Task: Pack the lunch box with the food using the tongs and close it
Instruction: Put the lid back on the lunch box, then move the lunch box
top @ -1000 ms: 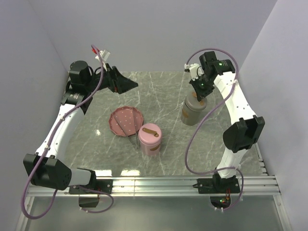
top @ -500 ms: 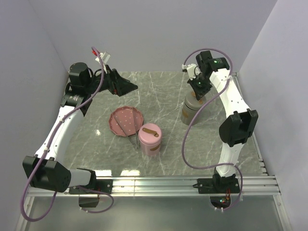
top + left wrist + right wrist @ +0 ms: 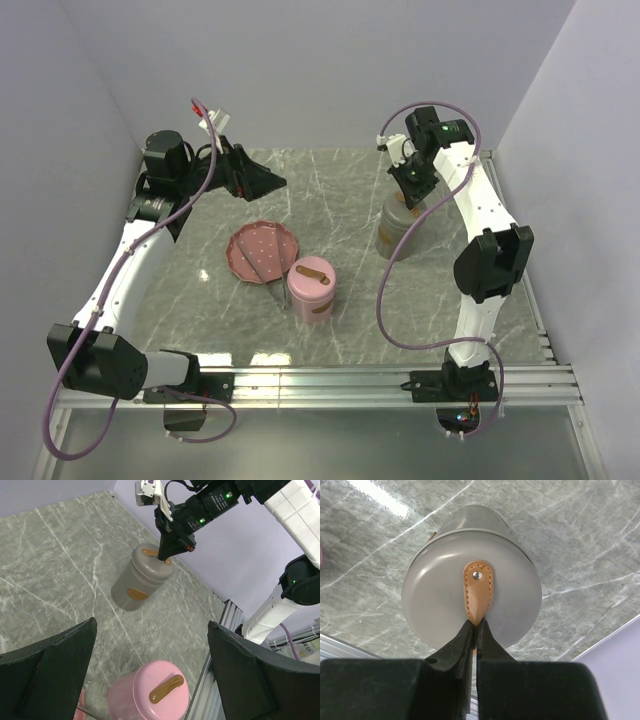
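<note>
Marble table (image 3: 340,190): right gripper (image 3: 475,625) clamped on tan strap (image 3: 479,590) of grey container (image 3: 435,595); left gripper (image 3: 151,625) spread wide, empty.

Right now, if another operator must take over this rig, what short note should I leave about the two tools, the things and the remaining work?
Left tool: open, holding nothing, raised over the far left of the table, behind the pink plate.
Right tool: shut on the tan leather tab on the lid of the grey canister; the lid is on.
Tongs: lying across the plate, not held.
Pink canister: lid on, just right of the plate.
Food: none left on the plate.
Done: plate emptied.
Left: finish seating the grey canister's lid and let go of it.
</note>
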Motion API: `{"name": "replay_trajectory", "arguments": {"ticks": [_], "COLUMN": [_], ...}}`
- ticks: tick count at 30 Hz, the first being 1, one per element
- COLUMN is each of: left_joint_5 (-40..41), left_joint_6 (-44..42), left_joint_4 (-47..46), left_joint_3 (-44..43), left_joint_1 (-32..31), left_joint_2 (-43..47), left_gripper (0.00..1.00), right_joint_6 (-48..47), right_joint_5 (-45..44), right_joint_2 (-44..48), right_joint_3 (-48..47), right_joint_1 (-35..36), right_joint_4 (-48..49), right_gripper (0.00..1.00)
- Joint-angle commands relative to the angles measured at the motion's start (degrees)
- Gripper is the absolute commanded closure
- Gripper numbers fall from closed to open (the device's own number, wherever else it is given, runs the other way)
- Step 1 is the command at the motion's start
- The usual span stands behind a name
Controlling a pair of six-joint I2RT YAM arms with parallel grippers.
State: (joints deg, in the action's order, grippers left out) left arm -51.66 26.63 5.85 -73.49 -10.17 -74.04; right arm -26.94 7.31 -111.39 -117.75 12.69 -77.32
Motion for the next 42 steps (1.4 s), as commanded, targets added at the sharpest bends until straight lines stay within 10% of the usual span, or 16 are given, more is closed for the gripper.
{"name": "replay_trajectory", "arguments": {"ticks": [1, 42], "left_joint_5": [-1.3, 2.0], "left_joint_6": [-0.2, -0.5], "left_joint_4": [-1.9, 2.8], "left_joint_3": [0.4, -0.6], "left_joint_1": [-0.1, 0.3], "left_joint_2": [0.9, 1.4], "left_gripper": [0.02, 0.0], "right_joint_6": [-0.4, -0.4], "right_joint_5": [1.1, 14.0], "right_joint_2": [0.5, 14.5], "right_joint_3": [0.0, 23.3], "right_joint_1": [-0.4, 15.1], "right_joint_4": [-0.7, -4.4], "right_gripper": [1.0, 1.0]}}
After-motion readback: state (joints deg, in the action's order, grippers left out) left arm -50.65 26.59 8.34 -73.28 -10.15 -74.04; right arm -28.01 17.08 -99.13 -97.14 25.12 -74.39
